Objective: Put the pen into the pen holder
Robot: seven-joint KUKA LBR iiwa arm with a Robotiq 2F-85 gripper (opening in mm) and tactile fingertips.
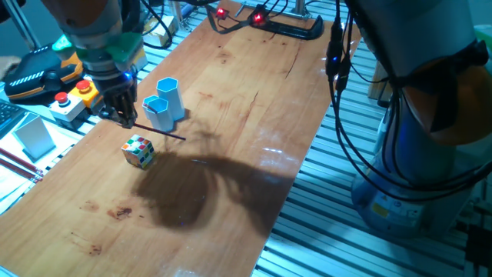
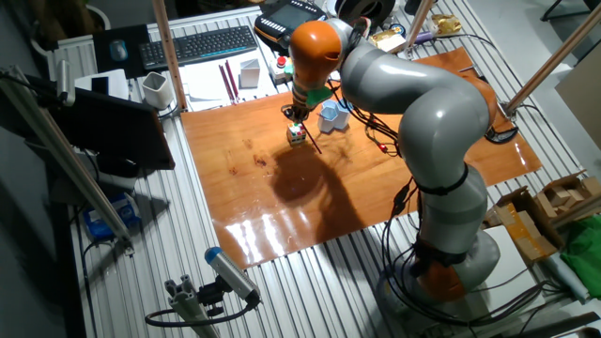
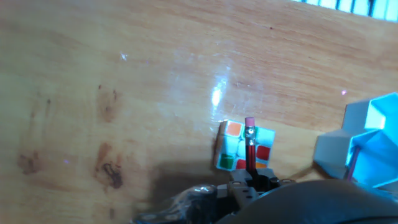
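Observation:
My gripper [image 1: 121, 115] hangs just left of two light-blue hexagonal cups and is shut on the pen [image 1: 163, 133], a thin dark stick that slants down to the right across the front of the cups. The pen holder [image 1: 170, 95] is the shorter cup in front. The taller cup stands behind it. In the hand view the red pen [image 3: 250, 148] with its pale tip sticks out from between the fingers over a colour cube [image 3: 235, 144]. The blue cups [image 3: 367, 146] sit at the right edge. The other fixed view shows the gripper [image 2: 298, 115] above the cube [image 2: 297, 135].
A colour cube [image 1: 139, 151] lies on the wooden table [image 1: 231, 115] just below the gripper. A box with red buttons [image 1: 71, 98] and a handheld controller [image 1: 34, 73] sit off the table's left edge. Cables and a black bar [image 1: 288, 27] lie at the far end.

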